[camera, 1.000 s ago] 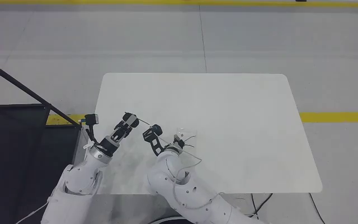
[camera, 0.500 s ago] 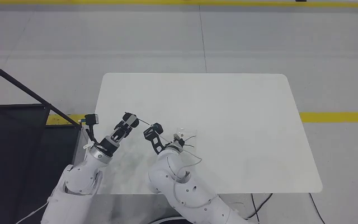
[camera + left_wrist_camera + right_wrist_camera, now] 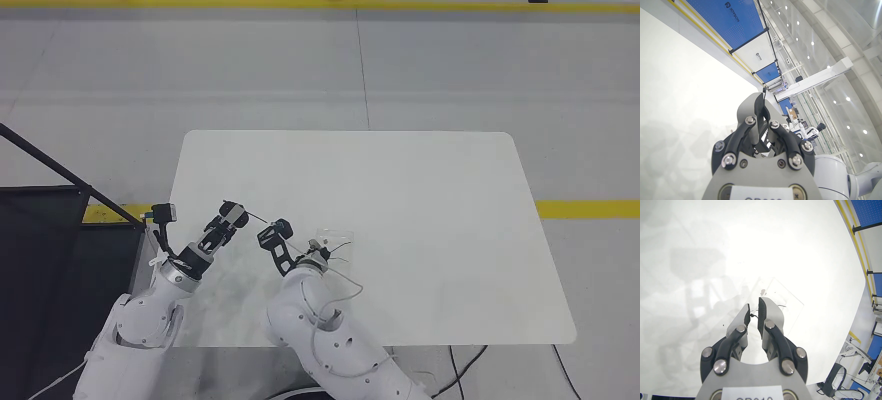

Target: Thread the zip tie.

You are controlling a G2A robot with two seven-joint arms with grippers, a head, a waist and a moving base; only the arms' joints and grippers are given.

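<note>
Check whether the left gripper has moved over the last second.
No. In the top view the left gripper, shut on the zip tie, sits at the same spot relative to the left edge of the table.

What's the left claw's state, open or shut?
Shut on the zip tie: left claw pads meet in the left wrist view, black tip poking out.

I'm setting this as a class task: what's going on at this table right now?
A two-armed robot is handling a black zip tie. The left gripper has its jaws shut on one end, above the white table. The right gripper is at a separate small black piece, near a clear plastic sheet. No closed loop shows yet.
</note>
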